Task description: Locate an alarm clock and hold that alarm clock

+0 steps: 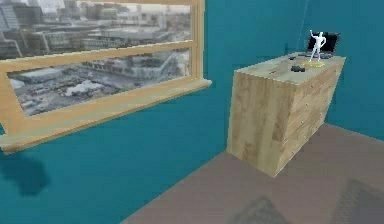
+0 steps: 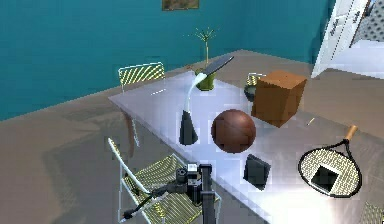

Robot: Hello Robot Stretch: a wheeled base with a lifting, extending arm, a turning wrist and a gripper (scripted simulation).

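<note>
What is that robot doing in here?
The robot is hunting for an alarm clock. Its claw sits low by a yellow chair at the table; I can't tell if it holds anything. On the table are a basketball, a lamp, a brown box and a small dark thing that might be the clock. Ahead stands a wooden dresser.

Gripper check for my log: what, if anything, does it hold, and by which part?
Cannot tell: the near chair stands behind the gripper.
</note>
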